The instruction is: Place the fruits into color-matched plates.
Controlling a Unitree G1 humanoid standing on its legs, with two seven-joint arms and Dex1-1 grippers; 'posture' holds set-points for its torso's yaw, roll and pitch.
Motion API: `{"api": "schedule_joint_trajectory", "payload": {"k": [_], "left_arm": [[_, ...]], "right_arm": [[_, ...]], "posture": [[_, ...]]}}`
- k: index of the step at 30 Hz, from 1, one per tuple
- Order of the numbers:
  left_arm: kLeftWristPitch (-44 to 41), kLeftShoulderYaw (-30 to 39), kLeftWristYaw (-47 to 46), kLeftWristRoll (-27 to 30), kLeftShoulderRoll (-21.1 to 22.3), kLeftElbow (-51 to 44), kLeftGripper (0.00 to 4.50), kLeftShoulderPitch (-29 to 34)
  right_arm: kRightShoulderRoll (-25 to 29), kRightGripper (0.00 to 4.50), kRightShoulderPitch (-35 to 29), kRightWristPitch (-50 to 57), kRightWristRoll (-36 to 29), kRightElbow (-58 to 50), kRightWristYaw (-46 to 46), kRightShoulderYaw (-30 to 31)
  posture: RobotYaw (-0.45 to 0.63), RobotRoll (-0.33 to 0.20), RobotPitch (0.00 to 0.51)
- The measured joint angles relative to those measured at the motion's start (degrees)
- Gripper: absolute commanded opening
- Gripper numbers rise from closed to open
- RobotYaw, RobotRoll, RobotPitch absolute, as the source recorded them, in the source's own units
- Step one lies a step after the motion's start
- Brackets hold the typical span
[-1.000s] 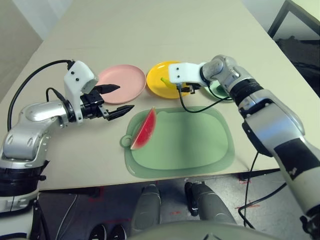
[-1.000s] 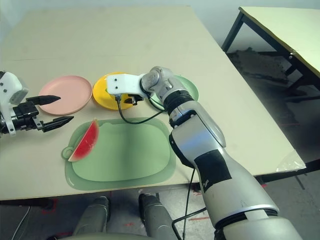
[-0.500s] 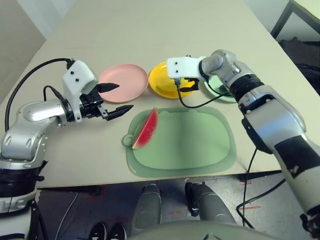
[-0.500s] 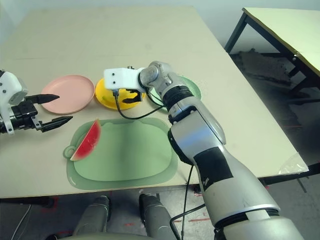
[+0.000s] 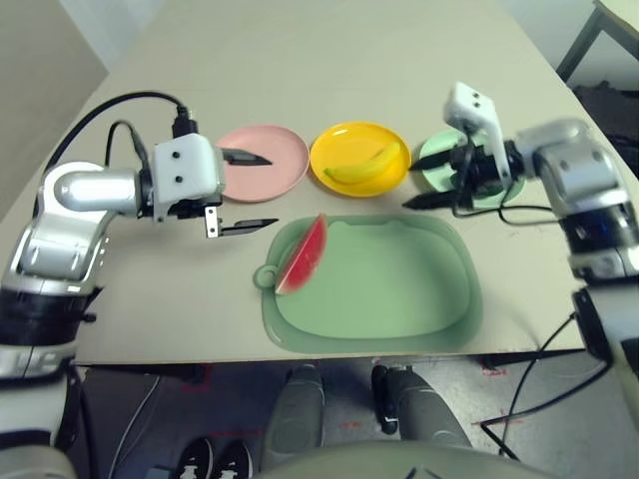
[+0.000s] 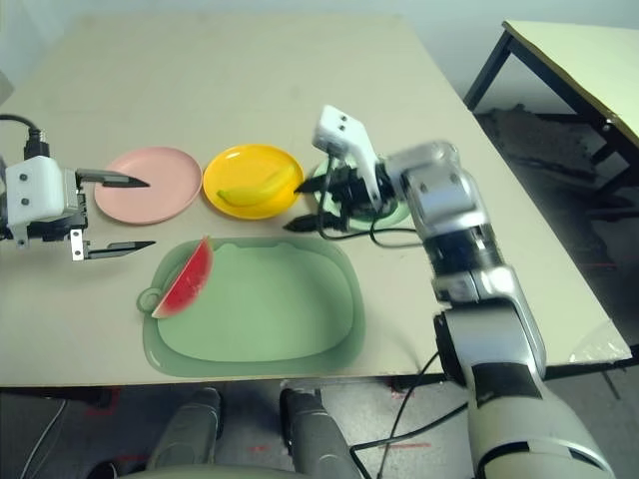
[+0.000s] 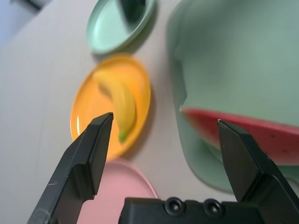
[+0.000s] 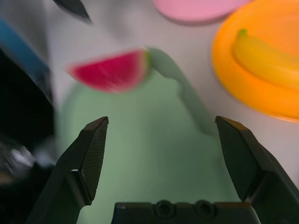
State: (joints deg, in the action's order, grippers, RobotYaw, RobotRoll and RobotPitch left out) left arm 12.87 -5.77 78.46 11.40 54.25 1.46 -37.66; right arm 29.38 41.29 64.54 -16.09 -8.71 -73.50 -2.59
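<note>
watermelon wedge at 9 o'clock edge of green mat, 6 o'clock of pink plate. likely light, rigid, slick; grip across flat faces. left gripper spread wide, empty; right gripper likewise apart.

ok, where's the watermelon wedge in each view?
Left eye: watermelon wedge on the mat's left edge.
Right eye: same spot.
Left wrist: by the right finger.
Right wrist: above the left finger.
Shared landmark: banana in the yellow plate.
</note>
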Motion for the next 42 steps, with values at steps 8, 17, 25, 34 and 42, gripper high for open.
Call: {"api": "schedule_joint_trajectory", "payload": {"k": [8, 17, 25, 34, 42], "left_arm": [[10.37, -8.25, 12.58, -1.05, -0.13, 3.49, 4.50, -4.74], [20.46, -15.96, 13.40, -3.50, -0.67, 9.50, 4.50, -9.47], [29.88, -24.46, 13.41, -4.59, -0.45, 13.77, 4.50, -14.85], [36.99, -31.82, 13.41, -4.32, -0.49, 18.31, 4.50, -19.22], [38.36, -32.78, 13.41, -4.93, -3.92, 18.73, 4.50, -18.43]], "right_arm": [[-11.40, 4.47, -28.40, -6.44, -8.07, -23.01, 14.56, -7.84], [-8.86, 4.47, -43.90, -50.04, -1.86, -11.74, 10.53, 0.15], [-8.11, 4.47, -43.33, -58.67, -1.85, -6.28, 12.17, 3.25], [-6.74, 4.47, -42.46, -60.70, -2.10, -4.23, 14.96, 3.81], [-6.22, 4.47, -45.77, -61.31, -4.04, -4.91, 15.32, 4.58]], "posture": [[0.02, 0.000, 0.176], [0.01, 0.000, 0.171], [-0.01, 0.000, 0.162], [-0.04, 0.000, 0.154], [-0.07, 0.000, 0.152]]}}
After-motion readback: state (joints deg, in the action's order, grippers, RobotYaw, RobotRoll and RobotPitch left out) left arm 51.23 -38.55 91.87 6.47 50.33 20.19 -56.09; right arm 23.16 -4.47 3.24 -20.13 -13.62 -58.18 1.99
